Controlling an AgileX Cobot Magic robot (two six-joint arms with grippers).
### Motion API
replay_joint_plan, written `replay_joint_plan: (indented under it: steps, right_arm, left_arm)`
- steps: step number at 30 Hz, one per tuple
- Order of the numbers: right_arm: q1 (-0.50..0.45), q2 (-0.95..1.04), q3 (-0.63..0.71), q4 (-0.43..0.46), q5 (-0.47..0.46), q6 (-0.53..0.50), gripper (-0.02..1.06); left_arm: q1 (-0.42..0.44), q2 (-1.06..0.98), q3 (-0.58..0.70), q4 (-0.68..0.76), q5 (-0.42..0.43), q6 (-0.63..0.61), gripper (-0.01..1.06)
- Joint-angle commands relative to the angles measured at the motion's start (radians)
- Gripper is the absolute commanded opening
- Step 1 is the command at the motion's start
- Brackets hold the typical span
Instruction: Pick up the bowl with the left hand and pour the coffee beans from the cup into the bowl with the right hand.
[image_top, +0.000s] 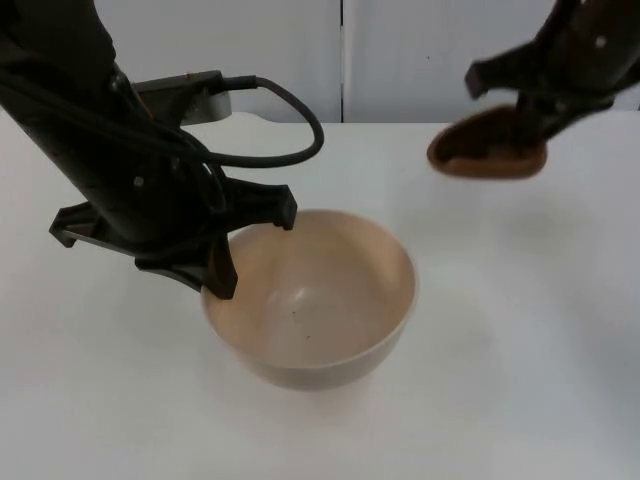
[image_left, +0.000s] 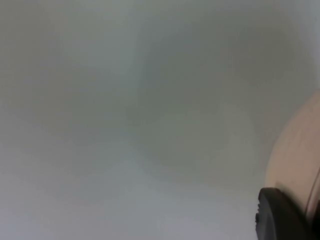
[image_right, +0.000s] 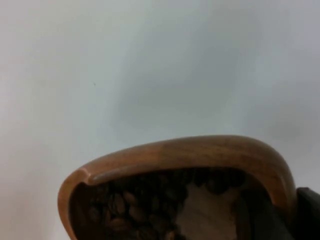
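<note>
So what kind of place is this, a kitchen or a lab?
Probably a lab test bench, not a kitchen: a plain white table top, a grey partition wall, and two robot arms handling one bowl and a wooden cup.

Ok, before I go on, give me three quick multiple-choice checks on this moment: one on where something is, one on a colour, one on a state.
1. Where is the brown cup?
A. Inside the bowl
B. Held up by the right gripper, off to the side of the bowl
C. Lying on the table by the left arm

2. What colour is the bowl?
A. Cream
B. Dark blue
C. Black

3. What is the state of the coffee beans?
A. Heaped in the bowl
B. Spilled across the table
C. Lying in the cup

Answers: 1 B, the top view shows the cup in the right gripper, apart from the bowl. 2 A, its wall and inside are pale cream. 3 C, the right wrist view shows beans in the cup, and the bowl held at its rim by the left gripper has none heaped in it.
</note>
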Motion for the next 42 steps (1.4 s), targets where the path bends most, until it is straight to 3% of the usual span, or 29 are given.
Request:
replay_joint_plan:
  steps: [1, 13, 19, 24, 40, 42]
  right_arm:
    - [-0.005, -0.05, -0.002, 0.002, 0.029, -0.024, 0.0]
    - [-0.004, -0.222, -0.002, 0.017, 0.205, -0.106, 0.0]
    - [0.013, -0.228, -0.002, 0.046, 0.231, -0.137, 0.0]
    - [0.08, -0.228, -0.002, 0.036, 0.23, -0.137, 0.0]
    - [0.331, -0.221, -0.004, -0.261, 0.213, 0.053, 0.0]
    - [0.371, -0.206, -0.004, -0.34, 0.215, 0.102, 0.0]
  left_arm:
    - [-0.005, -0.014, -0.008, -0.018, -0.01, -0.004, 0.0]
    - [-0.005, -0.014, -0.008, -0.011, -0.012, -0.004, 0.0]
    - [-0.005, -0.014, -0.008, -0.011, -0.012, -0.004, 0.0]
    - [-0.005, -0.014, -0.008, -0.011, -0.012, -0.006, 0.0]
    - [-0.005, -0.013, -0.008, 0.023, -0.016, -0.053, 0.0]
    - [-0.005, -0.013, -0.008, 0.023, -0.016, -0.053, 0.0]
